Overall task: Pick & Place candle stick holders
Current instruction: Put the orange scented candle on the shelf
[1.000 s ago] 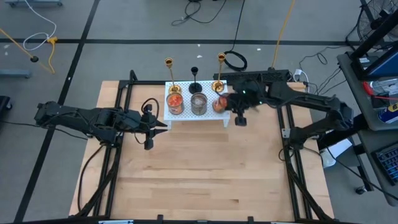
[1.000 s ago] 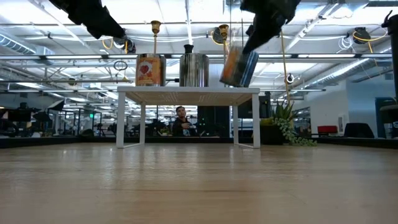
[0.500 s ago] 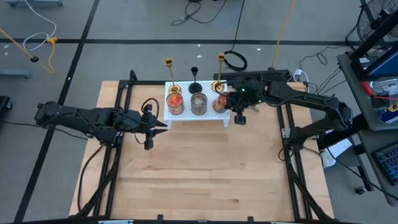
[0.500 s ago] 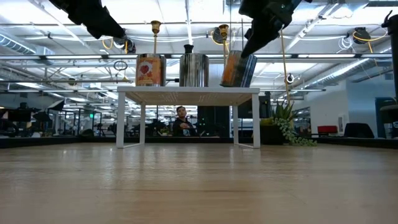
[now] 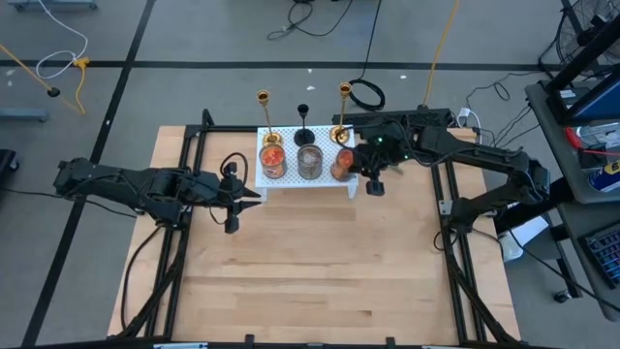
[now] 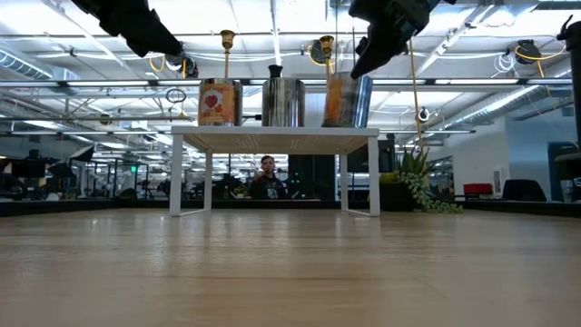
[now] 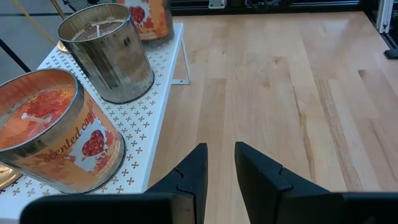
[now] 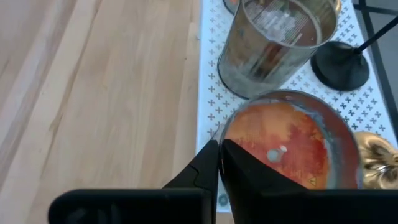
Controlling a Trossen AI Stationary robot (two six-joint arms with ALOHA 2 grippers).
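Two brass candlesticks [image 5: 263, 99] [image 5: 343, 93] and a shorter black one [image 5: 303, 112] stand on their round bases along the far edge of a white perforated shelf [image 5: 291, 182]. No gripper touches them. The black base [image 8: 341, 65] and one brass base [image 8: 376, 158] show in the right wrist view. My right gripper [image 5: 355, 165] is shut on the right-hand orange candle jar [image 8: 286, 149] on the shelf. My left gripper [image 7: 221, 149] is empty, with a narrow gap between its fingers, beside the shelf's near left corner. My right gripper pinches the orange jar's rim [image 8: 219, 135] on its near right side, one finger outside the glass wall and one over the wax inside. The fingers slant down from the table's right. The jar leans a little with its bottom [image 6: 345, 124] edge on the shelf top.
A silver-walled candle jar [image 5: 309, 162] stands mid-shelf and a second orange jar [image 5: 274, 160] at its left end, in front of the candlesticks. The shelf stands on thin legs [image 6: 209, 182] at the table's far middle. Bare wood [image 5: 320, 262] lies toward the near edge.
My right gripper has hardly moved while holding the orange jar. The jar was tilted and partly clear of the shelf; it now leans less, on the shelf's right end. The gripper stays shut on its rim.
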